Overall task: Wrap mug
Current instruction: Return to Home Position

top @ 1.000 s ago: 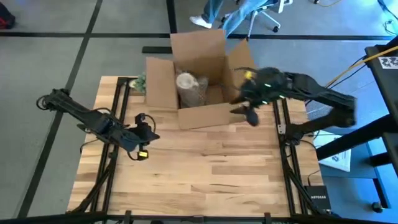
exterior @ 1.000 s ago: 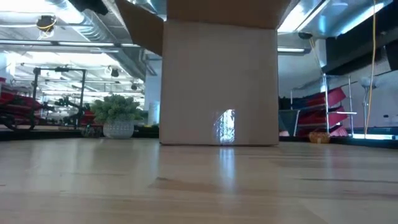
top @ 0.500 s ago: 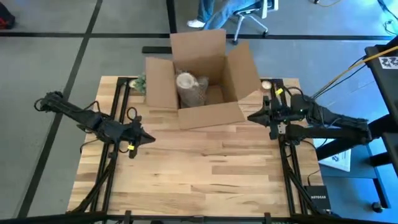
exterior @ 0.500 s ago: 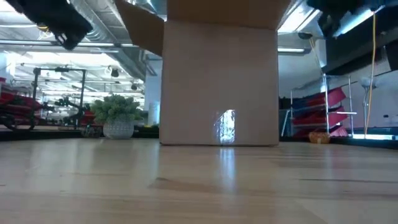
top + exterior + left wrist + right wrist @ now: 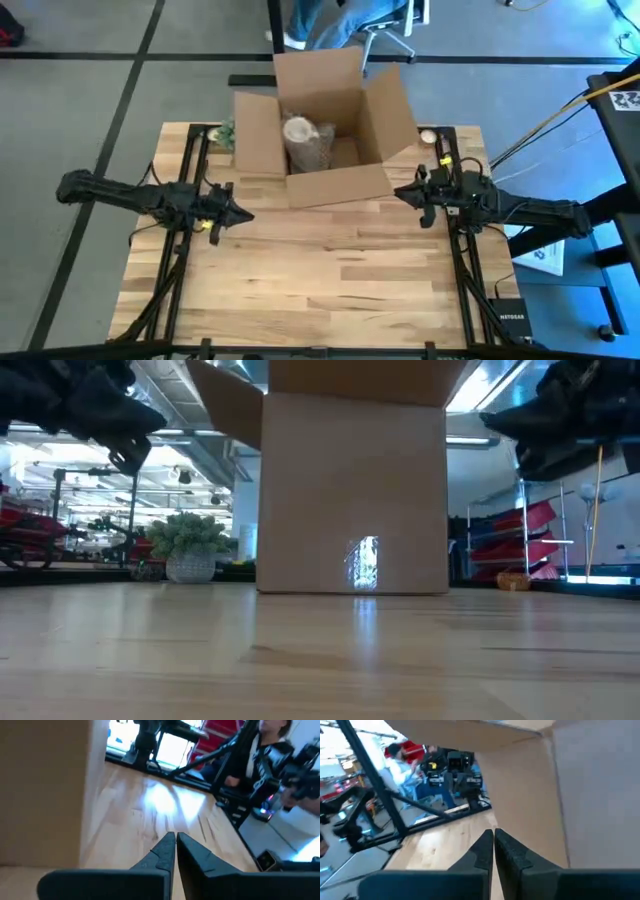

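Note:
An open cardboard box (image 5: 320,135) stands on the table's far middle, flaps spread. Inside it lies a pale wrapped bundle (image 5: 305,142); the mug itself is hidden. Low on the box's near wall, shiny tape (image 5: 363,563) shows. My left gripper (image 5: 246,215) hovers shut near the table's left side, pointing right, just near-left of the box; the left wrist view shows its fingertips (image 5: 175,838) together. My right gripper (image 5: 399,193) hovers shut by the box's near right corner, pointing left, with its tips (image 5: 493,834) closed beside the box wall (image 5: 600,795).
A small potted plant (image 5: 190,548) stands at the table's far left corner (image 5: 224,131). A small round object (image 5: 428,135) lies at the far right. A person on an office chair (image 5: 345,18) is beyond the far edge. Bare wood (image 5: 330,280) fills the near half.
My right gripper has drawn back from above the box's right flap toward the near right and come down, now level and pointing left. My left arm has lowered and levelled out, its gripper staying near the box's near left corner. The box and bundle have not moved.

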Motion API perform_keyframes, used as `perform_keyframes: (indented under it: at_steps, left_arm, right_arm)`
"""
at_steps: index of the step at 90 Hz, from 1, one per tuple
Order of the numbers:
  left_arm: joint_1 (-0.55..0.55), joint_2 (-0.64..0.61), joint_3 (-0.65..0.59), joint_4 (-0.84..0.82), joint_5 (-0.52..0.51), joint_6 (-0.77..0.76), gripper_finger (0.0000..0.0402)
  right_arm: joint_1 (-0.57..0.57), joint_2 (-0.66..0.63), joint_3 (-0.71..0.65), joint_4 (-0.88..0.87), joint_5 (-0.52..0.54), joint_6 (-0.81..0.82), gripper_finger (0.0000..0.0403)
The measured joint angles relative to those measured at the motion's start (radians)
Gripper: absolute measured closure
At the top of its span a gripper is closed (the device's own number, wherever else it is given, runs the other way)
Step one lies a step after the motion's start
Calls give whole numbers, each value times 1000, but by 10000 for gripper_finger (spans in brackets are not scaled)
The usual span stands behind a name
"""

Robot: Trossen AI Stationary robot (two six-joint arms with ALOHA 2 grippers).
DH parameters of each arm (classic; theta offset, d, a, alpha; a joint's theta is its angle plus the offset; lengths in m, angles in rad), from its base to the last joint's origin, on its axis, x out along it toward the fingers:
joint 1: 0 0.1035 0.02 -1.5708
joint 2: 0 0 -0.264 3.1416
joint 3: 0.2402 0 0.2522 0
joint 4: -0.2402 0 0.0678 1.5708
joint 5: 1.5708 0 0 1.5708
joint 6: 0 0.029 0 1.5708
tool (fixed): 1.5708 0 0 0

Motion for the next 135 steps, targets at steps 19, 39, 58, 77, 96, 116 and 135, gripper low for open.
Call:
perform_keyframes:
  at_steps: [19,39,58,77,96,116,135]
  left_arm:
    - [135,0,-48,52,102,7,402]
    - [224,0,-93,107,171,31,402]
    - [309,-10,-124,109,236,58,402]
    - [408,-48,-125,87,357,76,402]
    - [481,-130,-127,-46,388,62,402]
    - [443,-327,-125,-150,256,12,402]
    - [242,-385,-125,-169,-36,14,402]
  right_arm:
    - [0,-1,-84,54,77,-3,402]
    - [1,-1,-124,-6,126,-15,403]
    - [1,-32,-124,-55,92,-43,403]
    - [2,-230,-123,-176,68,-54,403]
    - [0,-285,-86,-273,55,-63,403]
    - [0,-292,-86,-276,64,-61,403]
    - [0,-293,-86,-279,80,-51,403]
